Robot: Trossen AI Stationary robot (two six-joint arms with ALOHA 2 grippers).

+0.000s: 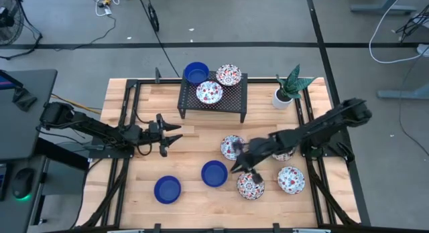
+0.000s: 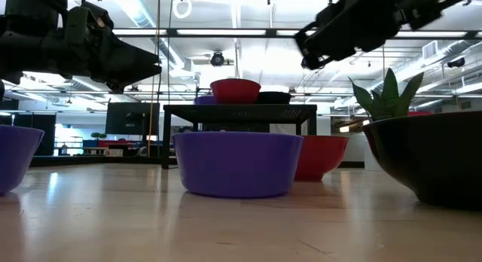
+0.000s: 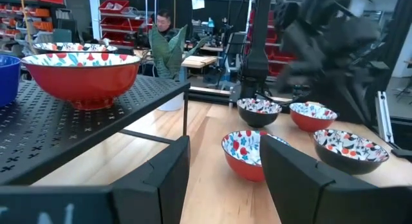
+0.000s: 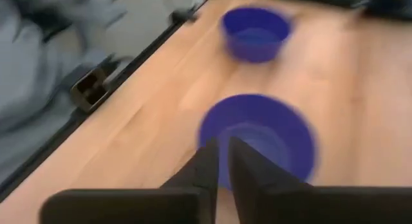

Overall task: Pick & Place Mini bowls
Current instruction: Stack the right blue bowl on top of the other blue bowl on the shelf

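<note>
The right pincer (image 1: 240, 164) hangs above the worktop (image 1: 194, 152) among the loose mini bowls, holding nothing; its own wrist view shows the two fingers (image 4: 207, 167) nearly pressed together, with only a thin slit between them. Just ahead of its tips and below sits a blue bowl (image 1: 214, 173), a second blue bowl (image 1: 167, 189) lies farther out beyond that, and patterned bowls lie close beside and behind it (image 1: 250, 185). Three more bowls already stand on the black rack (image 1: 212, 99), well apart from this pincer.

My reading is that the arm is between bowls and approaching the near blue one (blur in the wrist view suggests motion). The next move calls for spreading the fingers, dropping one over the rim and pinching the wall.

Every bowl sits upright, mouth up; being round, none has a long axis, so any rim point serves.

The left pincer (image 1: 169, 134) waits by the rack, fingers spread and empty.
</note>
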